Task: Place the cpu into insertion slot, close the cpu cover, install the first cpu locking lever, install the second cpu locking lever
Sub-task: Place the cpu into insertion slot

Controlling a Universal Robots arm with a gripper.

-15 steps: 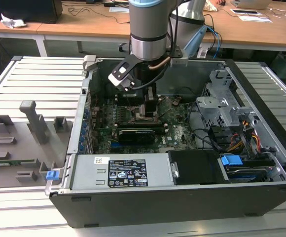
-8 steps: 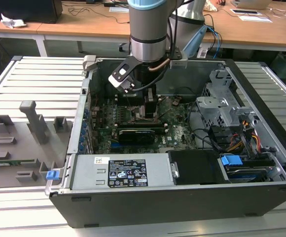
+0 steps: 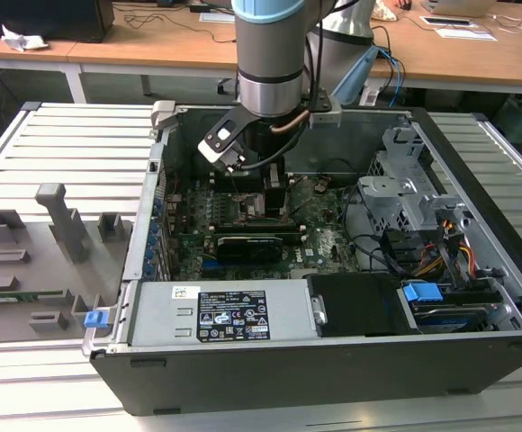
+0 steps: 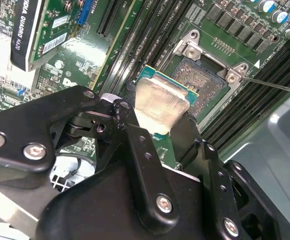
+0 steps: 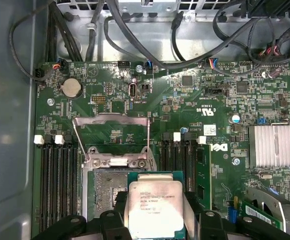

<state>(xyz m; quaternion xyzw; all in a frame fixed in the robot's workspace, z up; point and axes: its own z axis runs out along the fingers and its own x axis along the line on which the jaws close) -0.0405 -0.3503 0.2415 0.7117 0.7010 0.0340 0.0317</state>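
Observation:
My gripper [image 4: 160, 127] is shut on the cpu [image 4: 161, 102], a silver-faced square chip with a green edge, pinched between two black fingers [image 4: 131, 127]. The chip hangs tilted, just above and to one side of the insertion slot [image 4: 203, 81]. Part of the slot's dark pin field lies bare beside the cpu [image 5: 155, 207]. The cpu cover [image 5: 110, 118], a thin grey frame, stands swung open beside the insertion slot [image 5: 106, 186]. A thin lever wire [image 4: 277, 86] sticks out past the slot's corner. In the exterior view the gripper [image 3: 274, 200] is low inside the open computer case.
Long memory slots [image 5: 57, 185] flank the socket on both sides. A long black card [image 3: 247, 245] stands upright just in front of the gripper. A finned heat sink [image 5: 275, 145], cables [image 5: 135, 45], a drive cage [image 3: 405, 193] and the power supply [image 3: 225, 315] crowd the case.

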